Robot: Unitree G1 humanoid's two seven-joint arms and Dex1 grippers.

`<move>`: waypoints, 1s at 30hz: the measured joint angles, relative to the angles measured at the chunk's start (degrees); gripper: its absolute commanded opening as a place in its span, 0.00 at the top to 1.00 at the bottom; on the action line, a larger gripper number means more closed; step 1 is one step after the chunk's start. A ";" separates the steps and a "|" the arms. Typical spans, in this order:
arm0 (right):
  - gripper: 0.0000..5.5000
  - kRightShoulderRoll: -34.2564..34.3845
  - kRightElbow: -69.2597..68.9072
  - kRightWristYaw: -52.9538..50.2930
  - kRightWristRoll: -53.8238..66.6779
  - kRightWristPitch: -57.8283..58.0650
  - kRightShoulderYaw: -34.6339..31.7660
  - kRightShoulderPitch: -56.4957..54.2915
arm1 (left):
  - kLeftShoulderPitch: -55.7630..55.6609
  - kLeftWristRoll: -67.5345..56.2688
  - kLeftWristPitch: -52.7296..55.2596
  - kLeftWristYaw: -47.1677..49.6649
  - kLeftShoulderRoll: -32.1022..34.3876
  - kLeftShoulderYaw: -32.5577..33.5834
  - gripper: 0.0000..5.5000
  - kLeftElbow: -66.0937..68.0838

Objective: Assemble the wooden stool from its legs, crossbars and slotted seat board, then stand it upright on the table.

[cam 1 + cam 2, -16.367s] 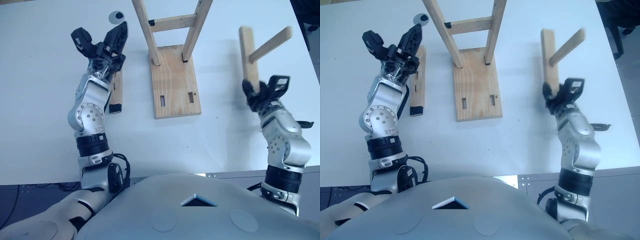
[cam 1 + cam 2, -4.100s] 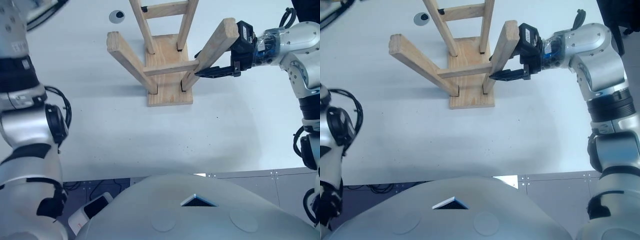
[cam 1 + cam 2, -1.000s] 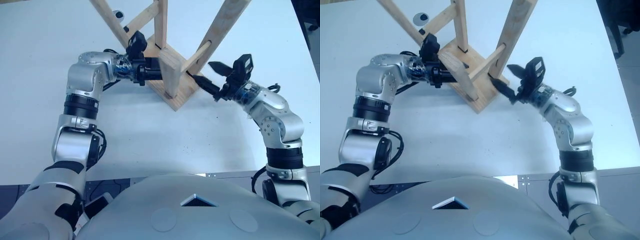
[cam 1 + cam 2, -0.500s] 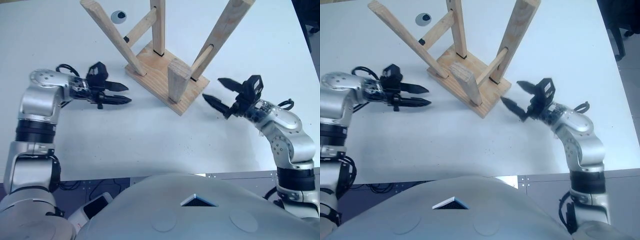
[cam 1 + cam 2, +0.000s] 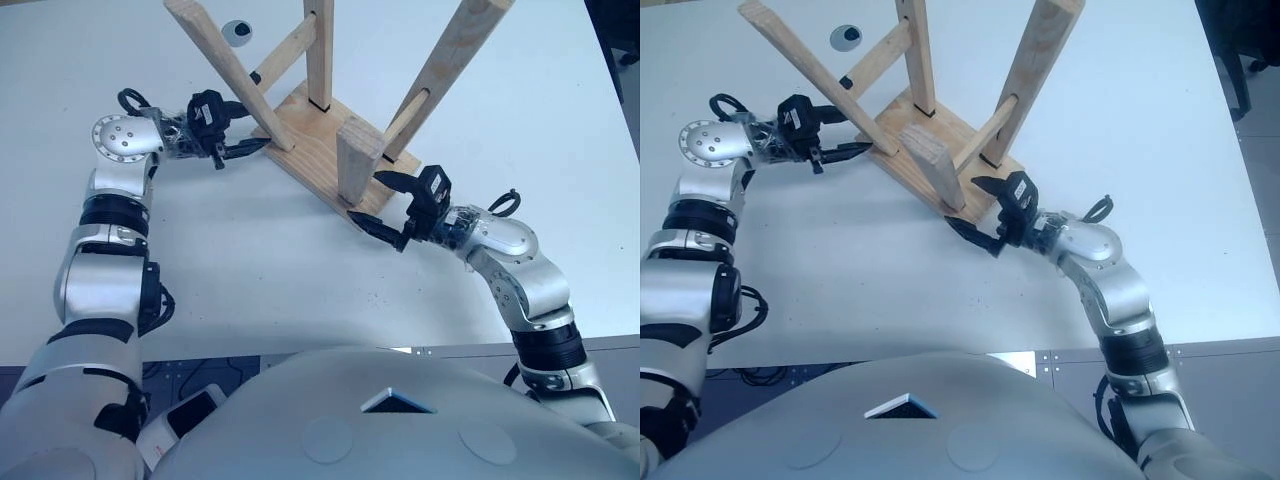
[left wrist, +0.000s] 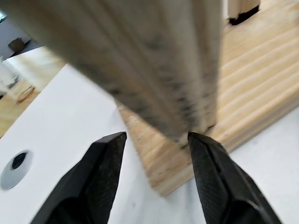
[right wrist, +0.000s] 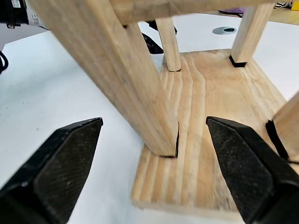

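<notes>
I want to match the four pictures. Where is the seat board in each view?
Left eye view: seat board, upper centre, flat on the table.
Right eye view: seat board, upper centre, a little further left.
Left wrist view: its corner, just ahead of the left gripper.
Right wrist view: its near end, ahead of the right gripper.
Shared landmark: the round grey disc on the table beyond the board.

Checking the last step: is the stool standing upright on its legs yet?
No: the seat board lies flat on the table with the legs pointing up.
</notes>
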 measured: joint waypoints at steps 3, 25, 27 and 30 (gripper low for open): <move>0.26 -0.32 1.37 0.96 0.09 -0.02 -0.61 -0.35 | 1.37 -2.82 -0.18 -3.49 -1.66 0.90 0.56 -3.17; 0.26 -7.37 10.59 15.41 2.42 -1.88 -9.59 -1.43 | 20.86 -10.04 26.63 -10.76 4.51 -1.37 0.56 -33.84; 0.29 -7.39 10.65 16.06 2.42 -1.87 -9.63 -2.06 | 16.68 -10.07 26.87 -9.58 4.02 -0.36 0.56 -30.45; 0.37 -7.24 10.83 16.44 2.50 -1.58 -9.70 -2.54 | 14.63 -9.57 24.24 -8.99 2.50 -0.11 0.56 -26.48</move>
